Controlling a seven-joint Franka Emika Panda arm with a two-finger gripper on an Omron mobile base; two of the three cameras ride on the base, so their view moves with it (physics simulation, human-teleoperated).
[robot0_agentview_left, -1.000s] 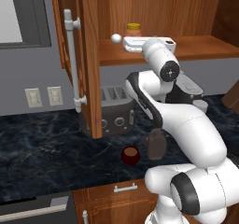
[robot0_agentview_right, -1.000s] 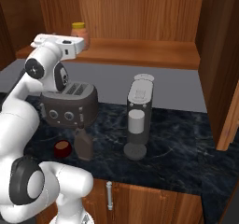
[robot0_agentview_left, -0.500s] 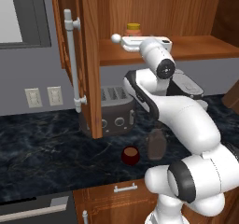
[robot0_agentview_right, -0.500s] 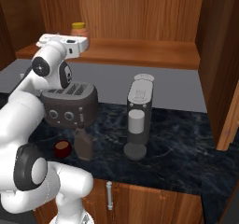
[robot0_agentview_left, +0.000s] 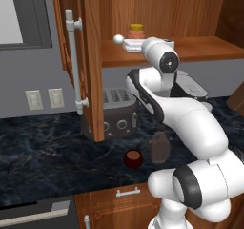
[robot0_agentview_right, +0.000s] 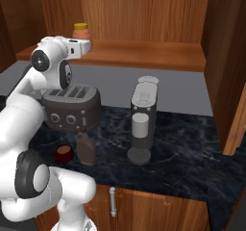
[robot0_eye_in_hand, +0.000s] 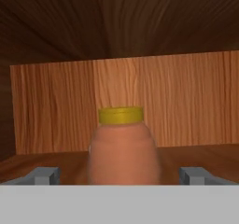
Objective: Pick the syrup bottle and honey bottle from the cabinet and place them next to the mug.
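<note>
Reaching up to the shelf of the cabinet (robot0_agentview_left: 90, 61), with the gripper (robot0_eye_in_hand: 121, 175) level with the shelf board and pointed at the honey bottle (robot0_eye_in_hand: 122, 146). Jaws spread wide, one finger tip (robot0_eye_in_hand: 44, 175) on each side of the bottle, holding nothing; cannot tell whether the tips already pass the bottle's sides. Honey bottle standing upright on the shelf about halfway to the back wall, yellow cap on top, seen in the left base view just behind the white hand and near a small white ball (robot0_agentview_left: 118, 39). Cabinet door swung open, long silver bar handle (robot0_agentview_left: 75, 63) toward the camera. Down on the dark marble tabletop (robot0_agentview_left: 43, 151), syrup bottle (robot0_agentview_left: 160, 147) standing upright just beside the mug (robot0_agentview_left: 133, 159), not touching it as far as can be seen. Toaster (robot0_agentview_right: 72, 107) behind these two, under the shelf. Grey coffee machine (robot0_agentview_right: 142, 119) further to the right on the tabletop, well apart from the mug.
</note>
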